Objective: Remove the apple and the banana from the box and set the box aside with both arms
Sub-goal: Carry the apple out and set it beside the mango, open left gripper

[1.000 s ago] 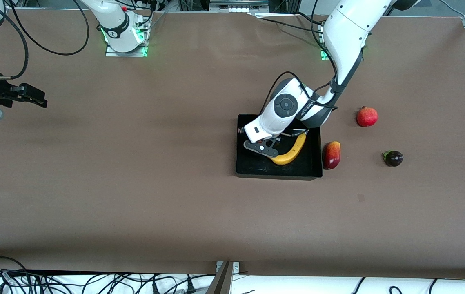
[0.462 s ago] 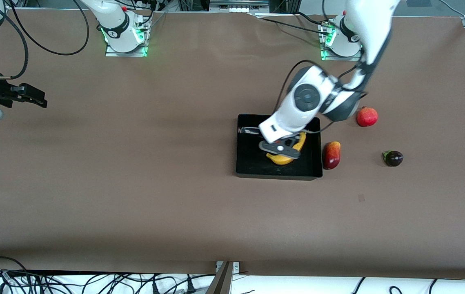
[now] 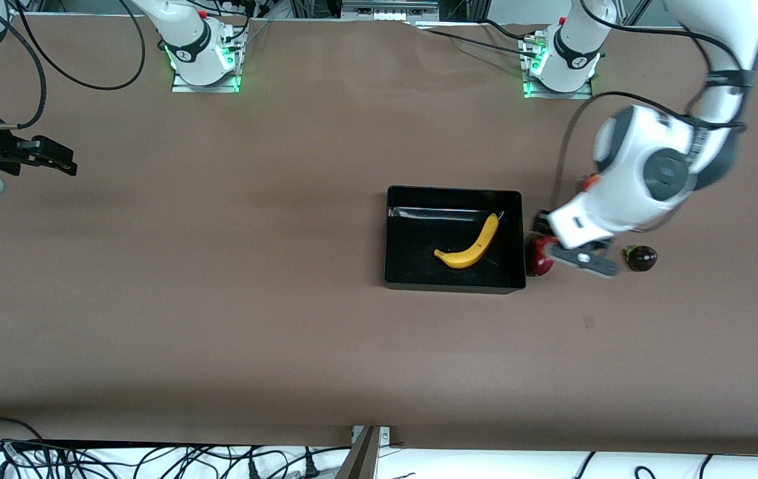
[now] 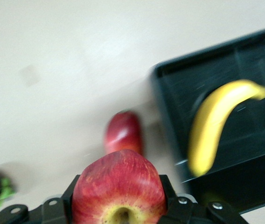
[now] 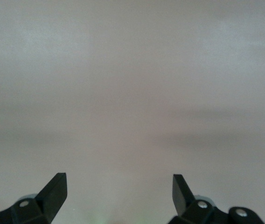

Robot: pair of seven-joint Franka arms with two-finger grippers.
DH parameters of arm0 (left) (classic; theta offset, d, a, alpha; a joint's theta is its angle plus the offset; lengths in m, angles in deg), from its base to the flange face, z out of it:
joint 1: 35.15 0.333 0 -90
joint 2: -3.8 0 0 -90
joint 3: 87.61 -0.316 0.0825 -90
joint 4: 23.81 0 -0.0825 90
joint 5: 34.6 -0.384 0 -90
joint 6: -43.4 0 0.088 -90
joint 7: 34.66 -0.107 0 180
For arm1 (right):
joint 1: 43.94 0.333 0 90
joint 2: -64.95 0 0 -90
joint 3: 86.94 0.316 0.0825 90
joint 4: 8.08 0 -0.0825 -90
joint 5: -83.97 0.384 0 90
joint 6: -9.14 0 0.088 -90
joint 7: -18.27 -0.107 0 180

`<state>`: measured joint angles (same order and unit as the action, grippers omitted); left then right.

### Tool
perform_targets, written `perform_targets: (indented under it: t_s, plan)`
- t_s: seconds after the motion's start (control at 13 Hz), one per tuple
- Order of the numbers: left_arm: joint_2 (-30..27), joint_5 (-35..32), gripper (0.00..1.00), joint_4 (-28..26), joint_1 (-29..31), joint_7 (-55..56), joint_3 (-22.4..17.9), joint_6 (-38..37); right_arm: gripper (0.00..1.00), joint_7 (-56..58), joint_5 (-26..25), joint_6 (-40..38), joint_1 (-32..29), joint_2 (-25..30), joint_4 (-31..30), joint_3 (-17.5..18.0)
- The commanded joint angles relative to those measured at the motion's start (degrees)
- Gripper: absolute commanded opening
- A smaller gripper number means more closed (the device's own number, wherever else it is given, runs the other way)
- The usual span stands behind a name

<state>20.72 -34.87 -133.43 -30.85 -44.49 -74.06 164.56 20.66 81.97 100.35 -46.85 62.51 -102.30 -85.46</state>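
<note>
My left gripper (image 3: 581, 261) is shut on the small red apple with a yellow patch (image 4: 118, 191). It hangs over the table just outside the black box (image 3: 452, 287), between the oblong dark-red fruit (image 3: 538, 258) and a small dark fruit (image 3: 641, 257). The apple is hidden under the hand in the front view. The yellow banana (image 3: 470, 245) lies inside the box and also shows in the left wrist view (image 4: 212, 126). My right gripper (image 3: 52, 163) is open and empty, and waits at the right arm's end of the table; its wrist view (image 5: 118, 179) shows only bare table.
The oblong dark-red fruit (image 4: 123, 133) lies against the box's outer wall (image 4: 226, 196). The larger red round fruit (image 3: 590, 179) is mostly hidden by my left arm. Cables hang along the table's near edge.
My left arm has swung out from over the box toward its own end of the table, with the apple in its gripper. The banana now lies uncovered. The right arm has not moved.
</note>
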Motion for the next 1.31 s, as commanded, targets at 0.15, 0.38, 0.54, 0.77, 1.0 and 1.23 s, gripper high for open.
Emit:
perform_targets:
  t_s: [0.15, 0.38, 0.54, 0.77, 1.0, 1.23]
  plan:
    - [2.5, -0.8, 0.0, -9.8, 4.5, -7.9, -2.7, 12.9, 1.0, 0.2, 0.1, -0.3, -0.3, -0.2, 0.8, 0.4]
    - [7.0, -1.0, 0.0, -11.7, 4.7, -7.9, -2.7, 19.6, 1.0, 0.3, 0.1, -0.3, -0.3, -0.2, 0.7, 0.1]
    - [8.1, -1.1, 0.0, -11.6, 4.7, -8.0, -2.7, 19.6, 1.0, 0.3, 0.1, -0.2, -0.3, -0.2, 0.7, 0.0]
    - [11.3, -1.1, 0.13, -11.7, 4.7, -8.0, -2.8, 22.2, 1.0, 0.3, 0.1, -0.2, -0.4, -0.3, 0.7, 0.1]
    - [10.3, -1.1, 1.0, -11.6, 4.7, -7.9, -3.1, 21.4, 1.0, 0.3, 0.1, -0.4, -0.4, -0.2, 0.7, 0.1]
    - [1.7, -0.2, 1.0, -9.5, 4.8, -7.0, -2.5, 11.0, 1.0, 0.3, 0.1, -0.3, -0.5, -0.3, 0.7, 0.1]
